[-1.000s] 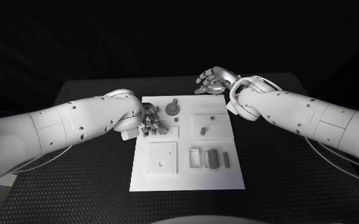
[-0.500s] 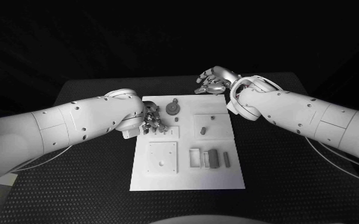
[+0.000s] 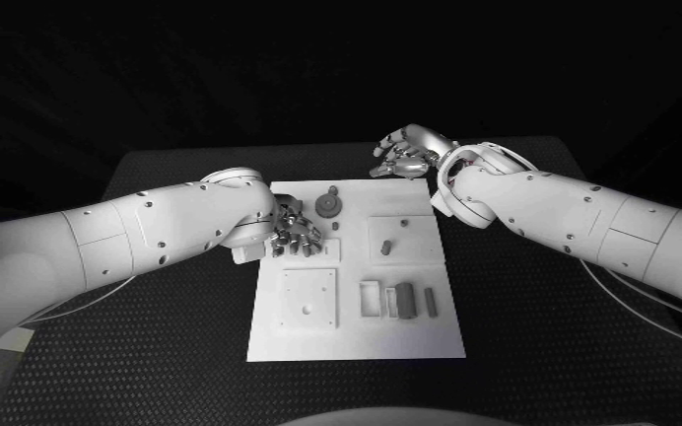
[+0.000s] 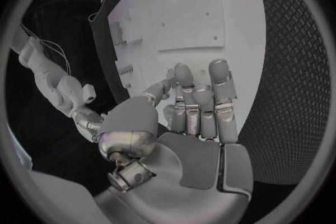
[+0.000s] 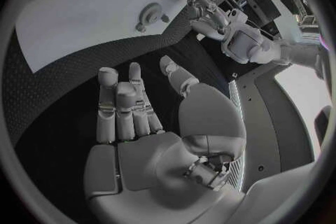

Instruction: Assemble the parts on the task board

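**Two hands at the far end of the task board**

Over the task board's (image 3: 356, 332) far left portion, the left hand (image 3: 295, 233) hung with its fingers curled inward above the white surface. The left wrist view showed those fingers (image 4: 199, 102) bent toward the palm and nothing plainly held, though a small part could have been hidden beneath them. Just beyond the board's far right corner, the right hand (image 3: 405, 153) floated over the black table (image 3: 170, 367), fingers loosely spread and empty. A round geared part (image 3: 330, 207) stood on the board close beside the left hand. A small upright part (image 3: 385, 247) stood on a flat raised plate right of board centre, and several bar-shaped parts (image 3: 404, 301) lay side by side nearer the robot. A square plate (image 3: 308, 299) lay left of those bars.
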`<state>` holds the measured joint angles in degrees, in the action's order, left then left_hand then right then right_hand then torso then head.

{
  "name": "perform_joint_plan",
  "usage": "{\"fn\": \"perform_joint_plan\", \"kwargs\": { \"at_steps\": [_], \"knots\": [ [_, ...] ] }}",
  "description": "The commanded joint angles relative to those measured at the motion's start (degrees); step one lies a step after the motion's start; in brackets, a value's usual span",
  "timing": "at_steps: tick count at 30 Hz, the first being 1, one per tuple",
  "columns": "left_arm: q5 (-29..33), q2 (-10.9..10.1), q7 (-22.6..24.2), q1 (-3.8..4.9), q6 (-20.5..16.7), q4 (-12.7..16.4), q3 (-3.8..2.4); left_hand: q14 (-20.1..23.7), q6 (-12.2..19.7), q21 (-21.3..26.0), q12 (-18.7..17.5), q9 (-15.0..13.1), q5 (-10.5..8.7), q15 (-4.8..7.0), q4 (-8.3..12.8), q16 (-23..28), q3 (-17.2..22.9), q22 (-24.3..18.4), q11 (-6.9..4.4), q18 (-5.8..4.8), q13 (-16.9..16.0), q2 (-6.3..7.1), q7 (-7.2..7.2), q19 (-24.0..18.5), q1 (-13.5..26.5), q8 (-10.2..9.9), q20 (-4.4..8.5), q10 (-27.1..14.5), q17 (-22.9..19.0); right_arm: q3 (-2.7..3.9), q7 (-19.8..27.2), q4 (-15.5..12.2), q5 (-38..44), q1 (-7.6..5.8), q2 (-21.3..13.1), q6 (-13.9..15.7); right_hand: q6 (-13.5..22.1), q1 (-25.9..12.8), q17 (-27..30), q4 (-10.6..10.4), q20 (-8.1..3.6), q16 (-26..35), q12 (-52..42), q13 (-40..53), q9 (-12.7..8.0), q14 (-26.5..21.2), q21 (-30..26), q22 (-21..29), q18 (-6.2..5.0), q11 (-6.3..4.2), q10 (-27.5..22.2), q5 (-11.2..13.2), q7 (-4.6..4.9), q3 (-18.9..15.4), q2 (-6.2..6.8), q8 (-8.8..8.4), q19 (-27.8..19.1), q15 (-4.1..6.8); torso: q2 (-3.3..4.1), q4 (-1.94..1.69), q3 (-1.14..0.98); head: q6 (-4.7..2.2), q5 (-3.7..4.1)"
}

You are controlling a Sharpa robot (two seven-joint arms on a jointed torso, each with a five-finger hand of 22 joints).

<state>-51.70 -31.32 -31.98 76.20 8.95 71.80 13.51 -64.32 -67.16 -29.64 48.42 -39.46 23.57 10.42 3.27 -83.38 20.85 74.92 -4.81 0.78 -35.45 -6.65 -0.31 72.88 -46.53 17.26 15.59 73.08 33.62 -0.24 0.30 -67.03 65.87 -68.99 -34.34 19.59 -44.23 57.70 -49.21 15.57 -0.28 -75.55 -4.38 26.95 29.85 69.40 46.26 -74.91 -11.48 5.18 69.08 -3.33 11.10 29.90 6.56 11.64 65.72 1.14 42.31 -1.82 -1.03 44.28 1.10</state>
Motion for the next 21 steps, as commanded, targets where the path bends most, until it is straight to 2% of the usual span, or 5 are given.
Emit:
{"fn": "perform_joint_plan", "kwargs": {
  "at_steps": [1,15,21],
  "knots": [
    [-0.28,0.16,-0.23,0.0,1.12,0.08,-0.02,-0.32,-1.54,-0.11,-0.26,-0.07,0.38,0.04,12.41,0.18,12.76,1.0,0.18,-0.28,-0.09,0.05,1.84,0.41,0.57,-0.01,0.03,0.07,0.05,0.02,0.19,-0.1,0.2,0.02,0.06,-0.64,-0.02,-0.32,0.09,-0.18,-0.21,-0.3,0.37,0.1,-0.09,-0.49,-0.28,-1.02,-3.52,0.12,-0.23,-0.09,0.49,0.18,0.04,0.31,-0.01,-0.02,0.01,-0.04,0.04,0.03,0.0],
    [-1.58,-0.17,0.12,-0.01,-0.61,0.33,-0.01,-0.3,-1.36,-0.06,-0.38,-0.12,-0.24,0.05,12.61,0.3,13.54,0.98,0.21,-0.26,-0.08,0.36,1.88,0.52,0.91,-0.09,0.06,-0.01,0.01,0.02,0.2,-0.08,0.2,0.02,0.01,-0.67,-0.01,-0.35,0.1,-0.18,-0.2,-0.31,0.36,0.1,-0.1,-0.51,-0.28,-1.02,-3.52,0.12,-0.24,-0.09,0.5,0.19,0.03,0.33,-0.02,-0.03,0.0,-0.04,0.06,0.01,0.07],
    [-6.43,-0.37,0.71,-0.05,-0.66,1.21,-0.01,-0.25,-1.24,0.03,-0.48,-0.15,-0.5,0.04,12.58,0.42,13.89,0.95,0.25,-0.26,-0.05,0.72,1.92,0.51,0.82,-0.14,0.05,-0.11,-0.04,0.02,0.22,-0.12,0.2,0.02,-0.03,-0.72,-0.01,-0.39,0.1,-0.2,-0.2,-0.31,0.36,0.11,-0.11,-0.51,-0.29,-1.02,-3.52,0.13,-0.24,-0.09,0.5,0.19,0.01,0.34,-0.02,-0.03,0.01,-0.04,0.06,-0.04,0.01]
  ]
}}
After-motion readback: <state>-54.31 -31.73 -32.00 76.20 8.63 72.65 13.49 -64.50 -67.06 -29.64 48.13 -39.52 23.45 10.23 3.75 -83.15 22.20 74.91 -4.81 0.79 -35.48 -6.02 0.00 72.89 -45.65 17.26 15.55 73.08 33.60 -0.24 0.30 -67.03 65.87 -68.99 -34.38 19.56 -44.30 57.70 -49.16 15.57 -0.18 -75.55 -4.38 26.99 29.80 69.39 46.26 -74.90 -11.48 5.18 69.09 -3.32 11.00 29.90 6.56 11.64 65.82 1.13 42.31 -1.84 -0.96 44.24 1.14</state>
